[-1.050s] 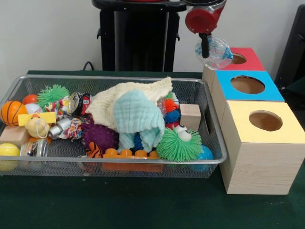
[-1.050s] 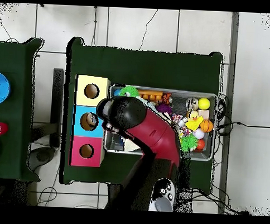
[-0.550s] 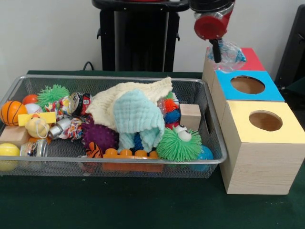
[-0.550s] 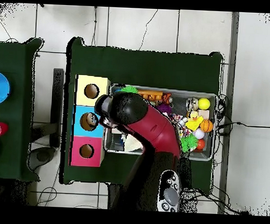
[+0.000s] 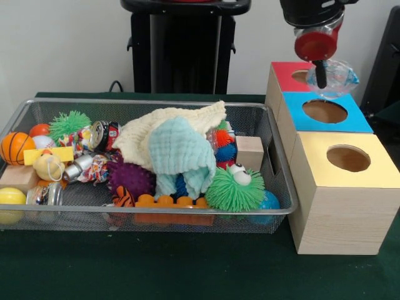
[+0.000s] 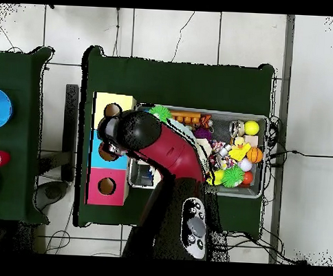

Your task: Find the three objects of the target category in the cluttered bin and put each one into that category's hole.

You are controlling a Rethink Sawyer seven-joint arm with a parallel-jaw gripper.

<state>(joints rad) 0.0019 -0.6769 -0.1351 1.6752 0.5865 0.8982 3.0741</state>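
**clear plastic item held above the boxes**

the dark green table (image 5: 187,269) carries a wire mesh bin (image 5: 275,187) on one side and a row of three wooden boxes on the other. i see the yellow-topped box (image 5: 369,169) nearest to the camera, then the blue-topped box (image 5: 350,119), then the red-topped box (image 5: 284,72), each with a round hole. the gripper (image 5: 321,78) hangs above the place where the red and blue tops meet, pinching a crumpled clear plastic item (image 5: 334,78) in the air. in the overhead view the black wrist covers part of the blue box. the bin is full: a cream cloth (image 5: 172,128) and a mint cloth (image 5: 181,153) lie over the middle, with a green spiky ball (image 5: 234,190), a purple spiky ball (image 5: 130,178), a small basketball (image 5: 14,147), a wooden block (image 5: 250,152) and an orange plastic brick (image 5: 169,209) around them.
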